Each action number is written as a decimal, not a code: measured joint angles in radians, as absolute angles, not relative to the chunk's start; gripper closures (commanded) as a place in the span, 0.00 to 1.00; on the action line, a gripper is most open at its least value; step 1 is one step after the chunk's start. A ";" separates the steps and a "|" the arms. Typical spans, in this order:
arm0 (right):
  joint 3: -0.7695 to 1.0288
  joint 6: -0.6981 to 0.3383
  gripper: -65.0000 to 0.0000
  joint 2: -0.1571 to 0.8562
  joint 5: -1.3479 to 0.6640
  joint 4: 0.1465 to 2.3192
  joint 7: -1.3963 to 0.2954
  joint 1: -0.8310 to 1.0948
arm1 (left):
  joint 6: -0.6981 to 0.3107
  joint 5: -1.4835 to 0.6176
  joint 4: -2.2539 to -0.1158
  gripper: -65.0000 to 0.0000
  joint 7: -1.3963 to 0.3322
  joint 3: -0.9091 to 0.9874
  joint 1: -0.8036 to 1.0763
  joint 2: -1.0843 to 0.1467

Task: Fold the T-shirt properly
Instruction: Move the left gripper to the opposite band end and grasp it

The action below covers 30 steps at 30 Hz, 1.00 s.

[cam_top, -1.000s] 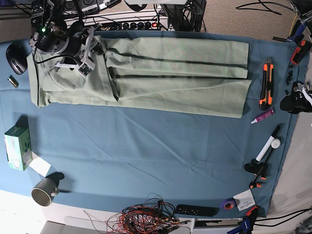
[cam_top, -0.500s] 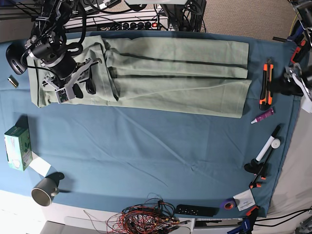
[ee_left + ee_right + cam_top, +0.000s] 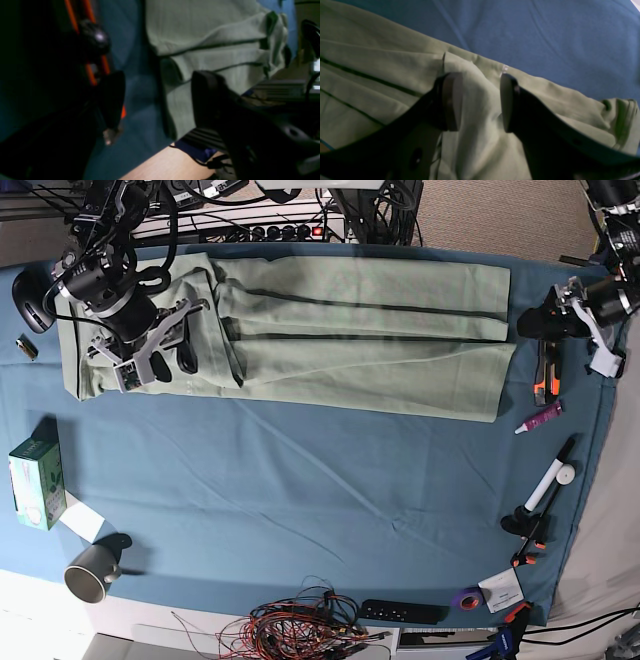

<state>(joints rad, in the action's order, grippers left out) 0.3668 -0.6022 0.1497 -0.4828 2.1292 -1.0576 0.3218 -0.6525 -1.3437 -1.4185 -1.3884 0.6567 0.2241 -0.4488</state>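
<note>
Fingers (image 3: 452, 100) of my R gripper (image 3: 478, 101) gape over T-shirt (image 3: 360, 335), gripping nothing; L gripper (image 3: 530, 330) wide open, empty, by hem edge; box cutter below.

Whole tabletop is covered by a blue-teal table cloth (image 3: 300, 480). Past its 12 o'clock edge there's a power strip (image 3: 270, 230) with a red light, plus loads of dark cables. Beige carpet floor (image 3: 490, 220) sits up around 1 o'clock. Lighting's even and soft, hardly any shadows.
</note>
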 measured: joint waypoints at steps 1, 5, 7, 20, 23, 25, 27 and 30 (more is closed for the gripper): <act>0.366 -0.602 0.62 0.150 -0.483 2.129 -1.058 0.321 | -0.652 -1.342 -1.419 0.36 -1.391 0.657 0.224 -0.437; 0.366 -0.602 0.62 0.150 -0.482 2.129 -1.058 0.321 | -0.653 -1.345 -1.419 0.36 -1.395 0.657 0.224 -0.401; 0.366 -0.602 0.62 0.150 -0.476 2.129 -1.058 0.321 | -0.652 -1.344 -1.419 0.37 -1.396 0.657 0.224 -0.390; 0.366 -0.599 0.62 0.150 -0.450 2.129 -1.046 0.321 | -0.657 -1.241 -1.424 0.37 -1.277 0.509 0.187 -0.396; 0.366 -0.599 0.62 0.150 -0.450 2.129 -1.046 0.321 | -0.652 -1.213 -1.427 0.37 -1.278 0.462 0.153 -0.397; 0.366 -0.599 0.62 0.150 -0.449 2.129 -1.046 0.321 | -0.638 -1.201 -1.427 0.37 -1.278 0.445 0.138 -0.397; 0.366 -0.599 0.62 0.150 -0.449 2.129 -1.046 0.321 | -0.636 -1.198 -1.427 0.37 -1.277 0.445 0.135 -0.396; 0.366 -0.599 0.62 0.150 -0.449 2.129 -1.046 0.321 | -0.636 -1.197 -1.427 0.37 -1.275 0.445 0.136 -0.396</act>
